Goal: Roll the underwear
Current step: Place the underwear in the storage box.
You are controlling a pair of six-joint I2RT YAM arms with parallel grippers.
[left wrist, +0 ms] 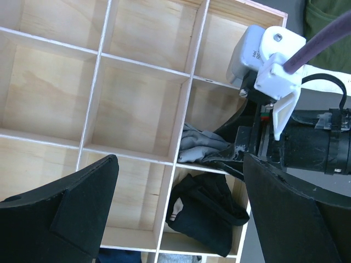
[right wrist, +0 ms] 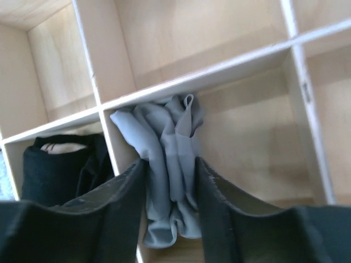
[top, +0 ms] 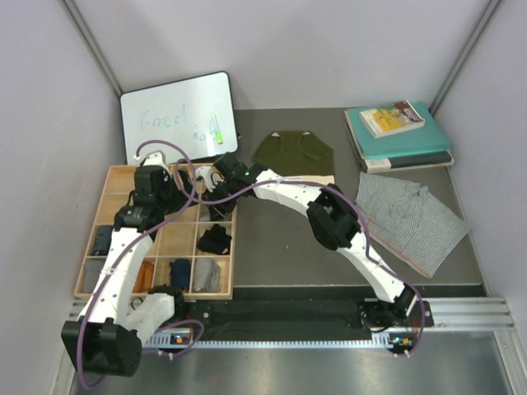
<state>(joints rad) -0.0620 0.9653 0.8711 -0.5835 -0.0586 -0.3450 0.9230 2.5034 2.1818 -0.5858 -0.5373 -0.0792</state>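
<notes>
**Light grey garment** (right wrist: 167,129): lower part screened on both sides by the right end effector (right wrist: 170,164). Whether the fingers press the cloth or merely flank it cannot be told. Not discernible under the arms in the top view.

**Left end effector** (left wrist: 180,164): finger bases cut off by the bottom edge of its own view.

**Black cloth** (right wrist: 57,170): partly behind a divider of the wooden tray (right wrist: 230,68) and a finger; kind unclear.

**Dark blue item** (left wrist: 118,256): cut by the picture's edge, unidentifiable.

**Olive garment** (top: 292,151): near edge crossed by the right arm (top: 288,191).

**Whiteboard** (top: 177,115): writing too faint to read.
</notes>
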